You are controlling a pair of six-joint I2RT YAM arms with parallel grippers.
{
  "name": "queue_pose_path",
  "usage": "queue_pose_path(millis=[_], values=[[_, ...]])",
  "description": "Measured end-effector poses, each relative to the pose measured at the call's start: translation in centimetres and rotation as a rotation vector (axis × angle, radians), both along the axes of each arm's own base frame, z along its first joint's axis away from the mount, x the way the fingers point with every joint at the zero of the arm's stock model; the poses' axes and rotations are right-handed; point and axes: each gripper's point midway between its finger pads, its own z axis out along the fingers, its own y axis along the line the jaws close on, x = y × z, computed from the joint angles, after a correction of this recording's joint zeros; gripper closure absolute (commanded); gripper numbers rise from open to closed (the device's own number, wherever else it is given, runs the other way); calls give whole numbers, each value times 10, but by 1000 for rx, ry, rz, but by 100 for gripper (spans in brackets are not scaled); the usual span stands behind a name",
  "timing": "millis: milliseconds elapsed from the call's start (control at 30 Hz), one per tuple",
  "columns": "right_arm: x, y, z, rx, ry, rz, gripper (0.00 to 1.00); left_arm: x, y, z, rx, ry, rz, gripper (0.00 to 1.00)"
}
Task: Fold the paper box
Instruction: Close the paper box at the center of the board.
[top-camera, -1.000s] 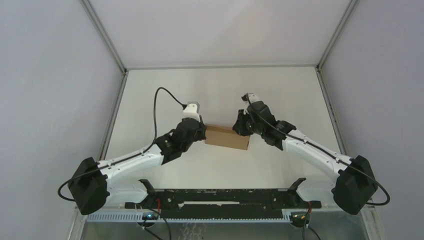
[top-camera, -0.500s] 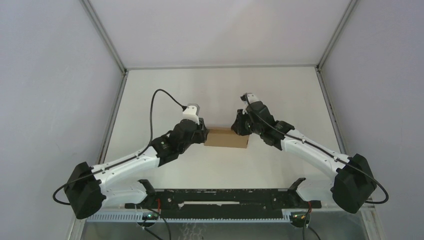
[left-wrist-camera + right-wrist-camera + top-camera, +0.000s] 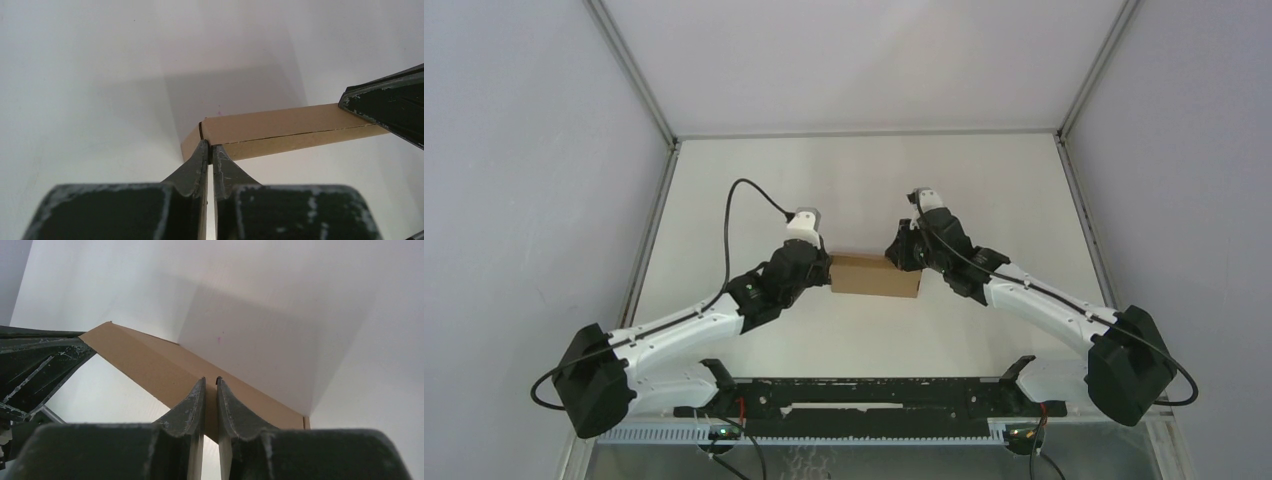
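Presently, your right claw (image 3: 210, 385) pinches one end of the paper box (image 3: 876, 276), which spans between it and your shut, empty left claw. Judged stage: final squaring. Next, you need even, gentle pressure inward.

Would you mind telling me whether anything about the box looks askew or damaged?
Nothing serious. The paper box sits between the left gripper and right gripper, uncrushed; only a thin dark slit at its corner by the left gripper suggests a flap not fully seated.
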Motion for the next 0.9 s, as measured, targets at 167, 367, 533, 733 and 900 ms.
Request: queue_pose_path(millis=[167, 367, 533, 733, 900], values=[[2, 0, -1, 13, -14, -14, 76, 1, 0, 1, -2, -3, 3, 94], [-2, -5, 0, 10, -12, -26, 69, -1, -2, 1, -8, 2, -9, 95], [-7, -10, 0, -8, 9, -27, 66, 0, -5, 1, -17, 2, -19, 95], [-6, -9, 0, -31, 34, -25, 60, 1, -9, 0, -25, -2, -24, 96], [-4, -7, 2, -32, 36, -24, 60, 4, -14, 0, -35, -7, -28, 96]])
